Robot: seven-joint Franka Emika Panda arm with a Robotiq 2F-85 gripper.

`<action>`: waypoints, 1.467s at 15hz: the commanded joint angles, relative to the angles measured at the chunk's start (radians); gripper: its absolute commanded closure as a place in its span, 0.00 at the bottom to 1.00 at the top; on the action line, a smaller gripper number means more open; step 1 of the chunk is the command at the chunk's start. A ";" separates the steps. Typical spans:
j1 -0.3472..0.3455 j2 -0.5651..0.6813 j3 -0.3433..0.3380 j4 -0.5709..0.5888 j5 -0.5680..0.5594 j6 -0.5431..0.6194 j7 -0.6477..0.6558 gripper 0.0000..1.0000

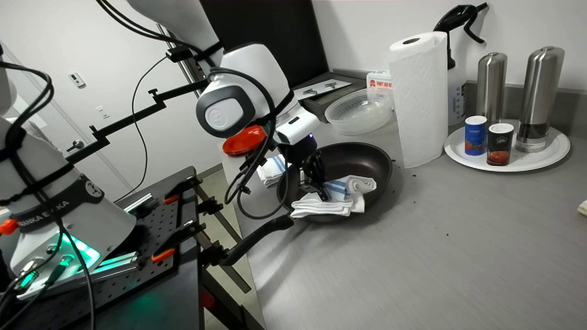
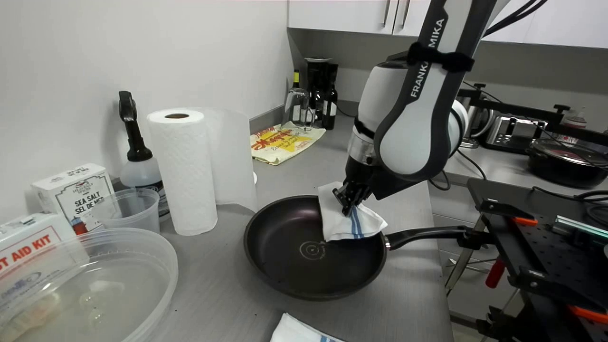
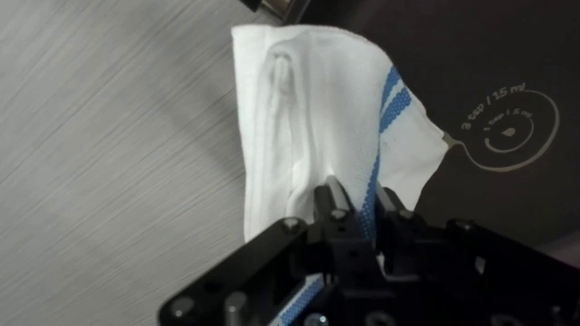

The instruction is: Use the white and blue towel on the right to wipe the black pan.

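Observation:
The black pan lies on the grey counter in both exterior views (image 1: 357, 160) (image 2: 294, 256), its handle over the edge towards the robot base. Part of its inside shows in the wrist view (image 3: 476, 203). The folded white towel with blue stripes lies partly in the pan and over its rim near the handle, in both exterior views (image 1: 353, 201) (image 2: 335, 228) and in the wrist view (image 3: 331, 108). My gripper (image 1: 321, 190) is shut on this towel, with a fold between its fingertips (image 3: 358, 192). The pan floor under the towel is hidden.
Another striped cloth (image 1: 271, 170) lies beside the pan, near a red dish (image 1: 243, 140). A paper towel roll (image 1: 419, 105) stands behind the pan. A clear plastic bowl (image 2: 161, 266) and a white plate (image 1: 557, 149) with shakers stand on the counter.

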 commanded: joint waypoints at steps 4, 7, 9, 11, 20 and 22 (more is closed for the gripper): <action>0.137 0.102 -0.097 0.021 0.038 0.114 -0.002 0.96; 0.177 0.134 -0.122 0.028 0.056 0.137 -0.008 0.96; 0.197 0.151 -0.134 0.036 0.068 0.141 -0.009 0.96; 0.212 0.170 -0.144 0.046 0.078 0.140 -0.008 0.96; 0.238 0.241 -0.169 0.102 0.105 0.118 -0.001 0.96; 0.222 0.247 -0.156 0.117 0.103 0.101 -0.001 0.96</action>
